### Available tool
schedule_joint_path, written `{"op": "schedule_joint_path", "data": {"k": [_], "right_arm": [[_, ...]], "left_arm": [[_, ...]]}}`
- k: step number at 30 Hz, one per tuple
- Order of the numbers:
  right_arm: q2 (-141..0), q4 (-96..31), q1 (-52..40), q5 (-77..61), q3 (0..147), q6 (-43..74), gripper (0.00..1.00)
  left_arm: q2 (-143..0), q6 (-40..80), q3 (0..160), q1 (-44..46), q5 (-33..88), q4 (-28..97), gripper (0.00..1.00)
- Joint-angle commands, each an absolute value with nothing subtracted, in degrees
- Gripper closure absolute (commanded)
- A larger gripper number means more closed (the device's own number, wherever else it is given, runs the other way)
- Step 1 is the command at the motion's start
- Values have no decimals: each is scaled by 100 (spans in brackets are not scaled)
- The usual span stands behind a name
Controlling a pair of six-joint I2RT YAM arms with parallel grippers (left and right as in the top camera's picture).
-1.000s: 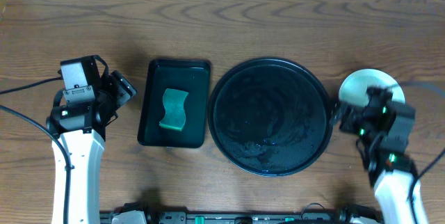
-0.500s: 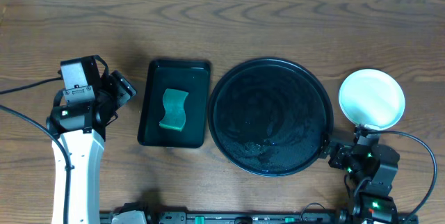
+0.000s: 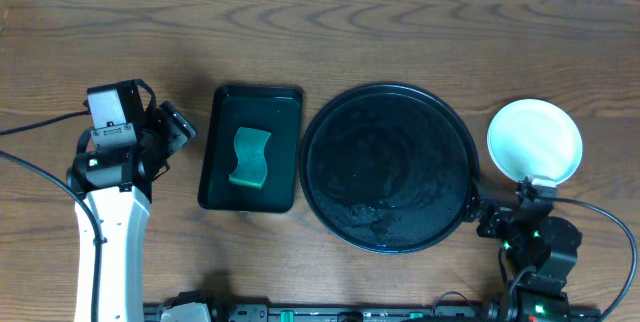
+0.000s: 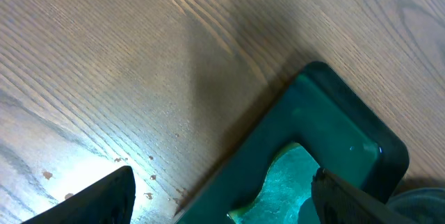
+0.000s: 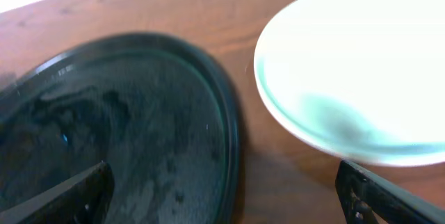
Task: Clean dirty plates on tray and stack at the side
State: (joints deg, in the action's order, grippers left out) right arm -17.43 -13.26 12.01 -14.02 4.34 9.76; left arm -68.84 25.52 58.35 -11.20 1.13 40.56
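A pale plate [image 3: 535,140] with a mint-green rim lies on the wood just right of the round black tray [image 3: 388,224]. From above only this one plate shows, and I cannot tell whether others lie under it. Up close, the plate [image 5: 361,64] and the tray's rim [image 5: 233,133] fill the right wrist view, and the tray floor has wet streaks. My right gripper [image 3: 506,212] [image 5: 222,200] hangs open near the table's front edge, below the plate, with nothing between its fingers. My left gripper [image 3: 172,137] [image 4: 222,203] is open and empty, left of the rectangular tray.
A small rectangular black tray [image 3: 220,112] [image 4: 327,106] stands left of the round one. A green sponge [image 3: 250,157] [image 4: 278,182] lies in it. Bare wood runs along the back of the table. Cables trail from both arms.
My right arm has drawn back from over the plate toward the table's front edge, leaving the plate uncovered. The left arm has not moved.
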Motion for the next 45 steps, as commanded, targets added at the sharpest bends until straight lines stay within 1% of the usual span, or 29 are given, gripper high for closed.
{"op": "schedule_joint_path", "data": {"k": [1, 8, 10, 13, 16, 20, 22, 24, 27, 34, 41, 45], "right_arm": [[-1334, -1358, 1096, -1267, 436, 849, 1], [-681, -1350, 510, -1236, 436, 849, 1], [-493, -1334, 368, -923, 436, 849, 1], [-272, -923, 274, -882, 434, 768, 1], [-252, 390, 268, -882, 434, 652, 1], [-252, 2856, 268, -882, 434, 285, 1], [-250, 3734, 213, -832, 434, 8, 0], [-215, 4117, -3, -506, 434, -257, 1], [-56, 3813, -384, 91, 434, -375, 1], [-30, 2493, -405, 36, 421, -368, 1], [-27, 1678, -405, 14, 16, -322, 1], [-27, 1007, -395, 14, 32, -327, 1]], "left_arm": [[-6847, 2563, 5948, -1146, 82, 4073, 19], [-6847, 2563, 5948, -1146, 82, 4073, 19], [-6847, 2561, 5948, -1146, 82, 4073, 19], [-6847, 2561, 5948, -1146, 82, 4073, 19], [-6847, 2561, 5948, -1146, 82, 4073, 19], [-6847, 2561, 5948, -1146, 82, 4073, 19], [-6847, 2563, 5948, -1146, 82, 4073, 19], [-6847, 2561, 5948, -1146, 82, 4073, 19], [-6847, 2561, 5948, -1146, 82, 4073, 19], [-6847, 2563, 5948, -1146, 82, 4073, 19], [-6847, 2563, 5948, -1146, 82, 4073, 19], [-6847, 2561, 5948, -1146, 82, 4073, 19]]}}
